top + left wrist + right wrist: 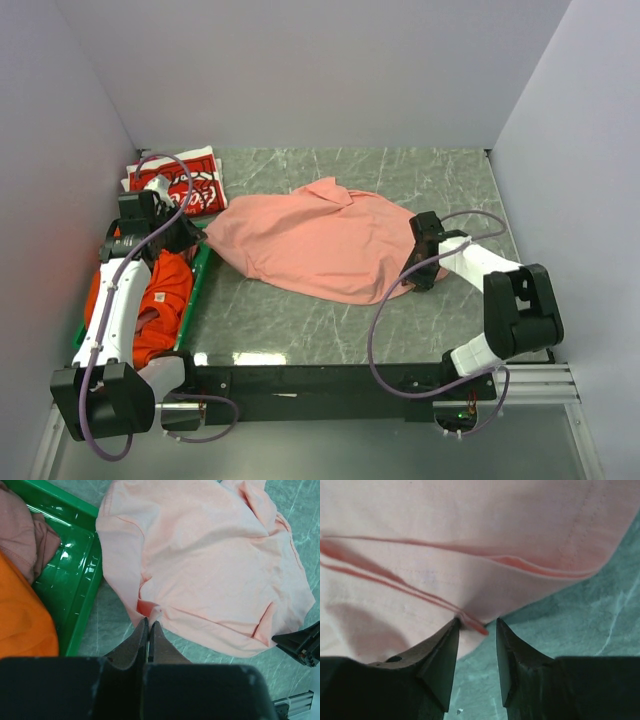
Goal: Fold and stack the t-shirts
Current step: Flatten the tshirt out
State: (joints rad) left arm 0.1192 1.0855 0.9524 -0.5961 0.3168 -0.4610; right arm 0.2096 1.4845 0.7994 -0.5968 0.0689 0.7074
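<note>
Top external view showed my two claws at either end of the pink t-shirt (320, 240), which lay rumpled on the table (300, 325). My left claw (149, 625) was pressed together, pinching a corner of that shirt, and the cloth bunched up just past its tips. My right claw (476, 626) was spread a little, with the shirt's hem between its tips. Just left of my left claw stood the green crate (75, 580), holding the orange t-shirt (20, 625) and the mauve t-shirt (22, 527). Beyond that claw lay the folded red t-shirt (180, 182).
</note>
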